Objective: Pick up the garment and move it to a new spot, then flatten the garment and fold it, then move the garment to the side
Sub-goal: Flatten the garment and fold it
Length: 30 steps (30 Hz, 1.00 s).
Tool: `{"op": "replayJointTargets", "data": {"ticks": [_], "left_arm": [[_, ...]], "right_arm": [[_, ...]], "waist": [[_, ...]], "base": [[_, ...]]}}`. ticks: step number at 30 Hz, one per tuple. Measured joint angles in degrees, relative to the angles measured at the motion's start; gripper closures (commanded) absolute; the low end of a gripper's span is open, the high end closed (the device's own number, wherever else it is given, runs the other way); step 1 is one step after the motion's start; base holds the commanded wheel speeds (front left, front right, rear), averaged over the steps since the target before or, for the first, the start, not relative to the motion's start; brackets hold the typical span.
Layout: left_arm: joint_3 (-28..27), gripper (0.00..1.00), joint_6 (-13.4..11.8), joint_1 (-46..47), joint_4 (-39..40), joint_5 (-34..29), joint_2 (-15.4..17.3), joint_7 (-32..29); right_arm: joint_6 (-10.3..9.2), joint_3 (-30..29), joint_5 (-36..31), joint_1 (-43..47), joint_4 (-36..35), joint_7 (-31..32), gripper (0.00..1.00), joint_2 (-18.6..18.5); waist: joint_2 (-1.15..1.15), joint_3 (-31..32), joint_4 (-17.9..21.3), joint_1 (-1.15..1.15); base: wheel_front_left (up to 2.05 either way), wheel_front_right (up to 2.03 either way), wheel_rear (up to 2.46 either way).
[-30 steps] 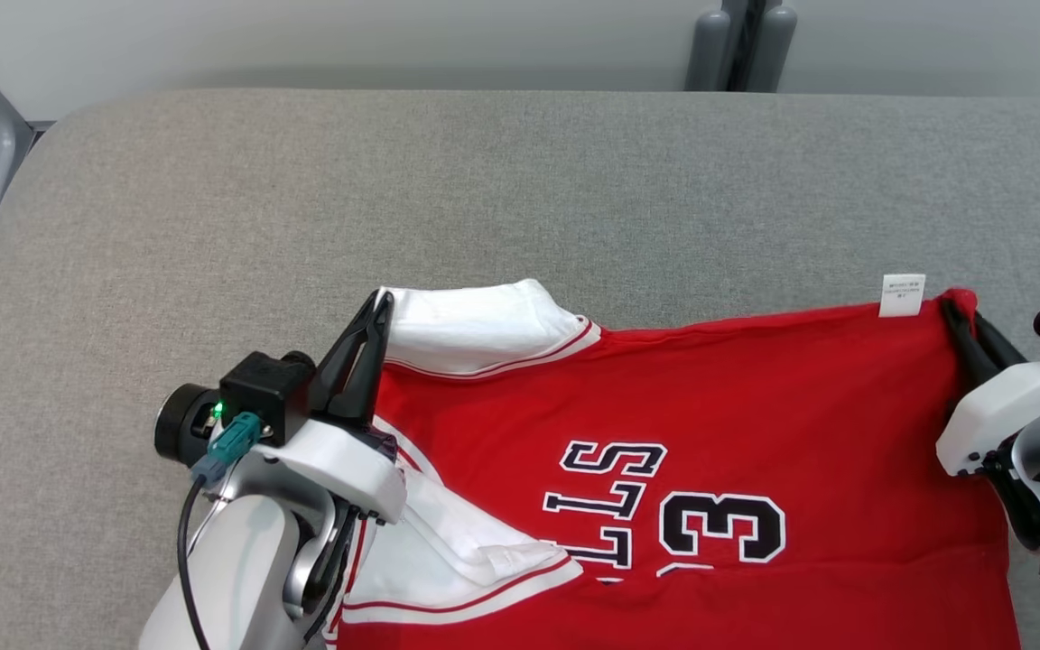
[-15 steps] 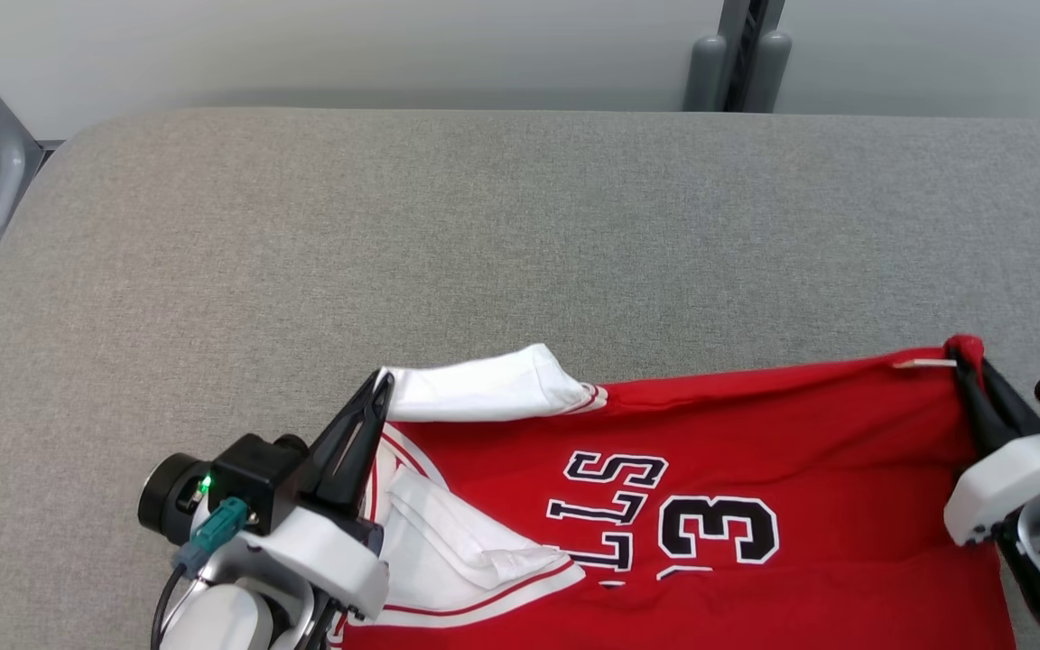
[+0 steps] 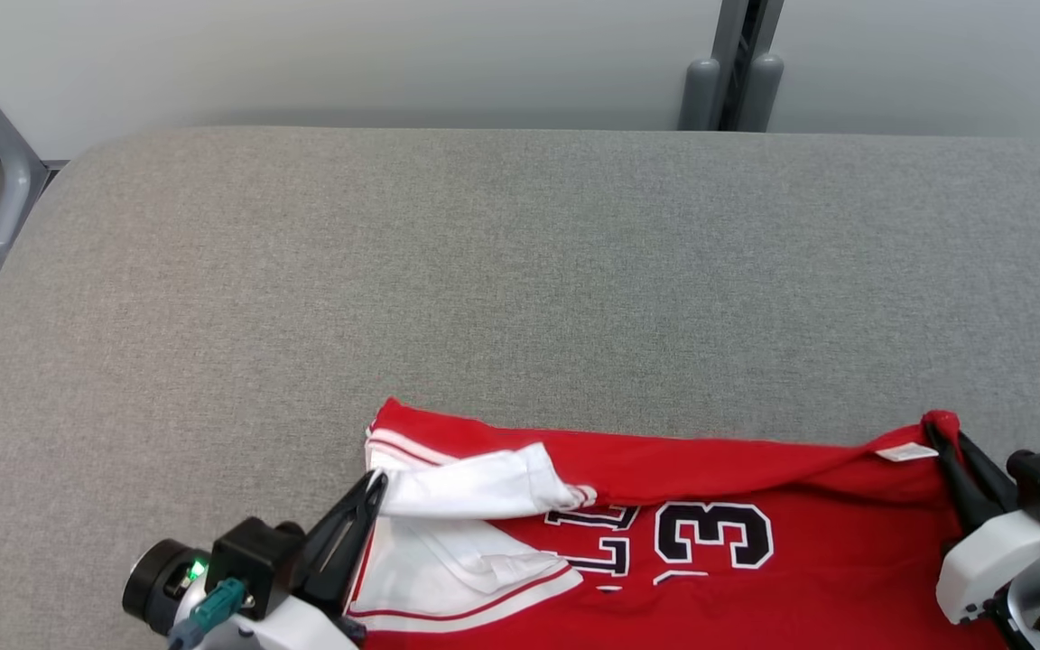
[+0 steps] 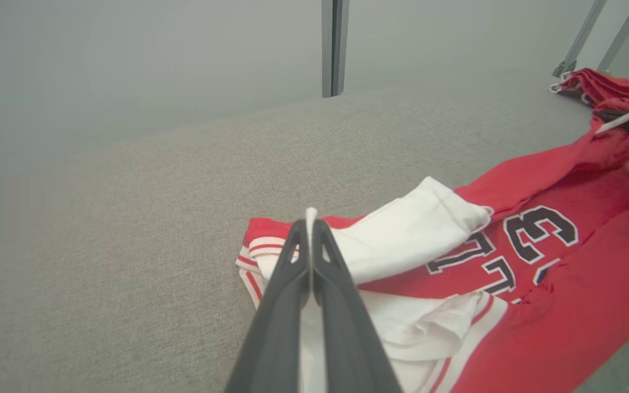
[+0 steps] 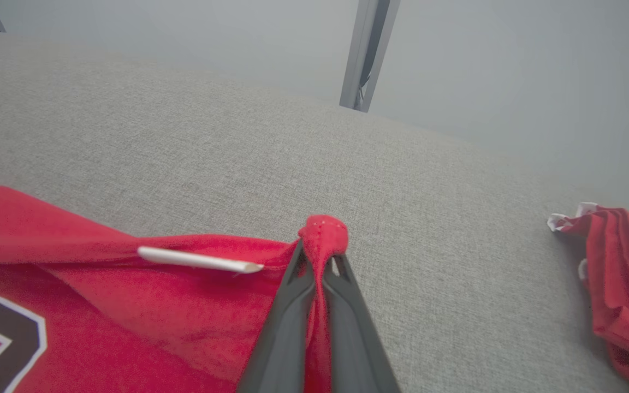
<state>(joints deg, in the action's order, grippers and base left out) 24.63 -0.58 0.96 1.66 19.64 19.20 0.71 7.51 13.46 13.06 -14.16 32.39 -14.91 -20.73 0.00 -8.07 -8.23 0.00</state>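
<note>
Both tools clenched on the red jersey (image 3: 800, 578), which lies at the near edge of the grey bench (image 3: 520, 271).
Head view: left tool (image 3: 376, 480) grips the white sleeve (image 3: 484, 483) at the jersey's left corner. The right tool (image 3: 937, 435) grips the red corner at right, just beside the white tag (image 3: 904, 452). The top edge is folded over and the number 3 shows. Left wrist view: fingers pressed together with white fabric between them, sleeve draped over the red body. Right wrist view: fingers closed on a bunched red corner, with the tag sticking out to their left. A red heap (image 5: 620, 273) sits well apart at far right, possibly another garment.
</note>
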Motion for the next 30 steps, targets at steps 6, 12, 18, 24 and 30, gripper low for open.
{"op": "replayJointTargets", "data": {"ticks": [6, 12, 18, 24, 30], "left_arm": [[0.7, 1.0, 0.3, -3.1, 1.6, 0.3, 2.1, -2.0], [1.3, 1.0, 0.5, -4.8, 3.2, 0.7, 3.4, -3.6], [2.6, 1.0, 1.0, -6.7, 4.1, 0.9, 4.8, -5.6], [3.8, 1.0, 1.8, -8.4, 6.5, 1.7, 6.9, -9.6], [3.7, 1.0, 1.5, -9.5, 9.3, 2.3, 8.2, -12.2]], "right_arm": [[0.0, 2.4, -0.8, 1.5, -1.3, 0.0, 1.0, -2.4], [0.0, 3.4, -0.5, 3.1, -3.3, 0.0, 1.0, -3.8], [0.0, 6.7, 6.0, 6.0, -5.0, 1.5, 1.0, -4.9], [0.0, 10.1, 10.9, 6.7, -8.0, 6.0, 1.0, -7.9], [0.0, 10.5, 15.2, 8.0, -10.8, 11.4, 0.94, -9.9]], "waist": [[0.0, 0.5, 0.3, 0.0], [0.0, 0.8, 0.4, 0.0], [0.0, 1.9, 0.9, 0.0], [0.0, 3.0, 1.8, 0.0], [0.0, 3.7, 2.4, 0.0]], "base": [[0.0, 0.0, 0.0], [0.0, 0.0, 0.0], [0.0, 0.0, 0.0], [0.0, 0.0, 0.0], [0.0, 0.0, 0.0]]}}
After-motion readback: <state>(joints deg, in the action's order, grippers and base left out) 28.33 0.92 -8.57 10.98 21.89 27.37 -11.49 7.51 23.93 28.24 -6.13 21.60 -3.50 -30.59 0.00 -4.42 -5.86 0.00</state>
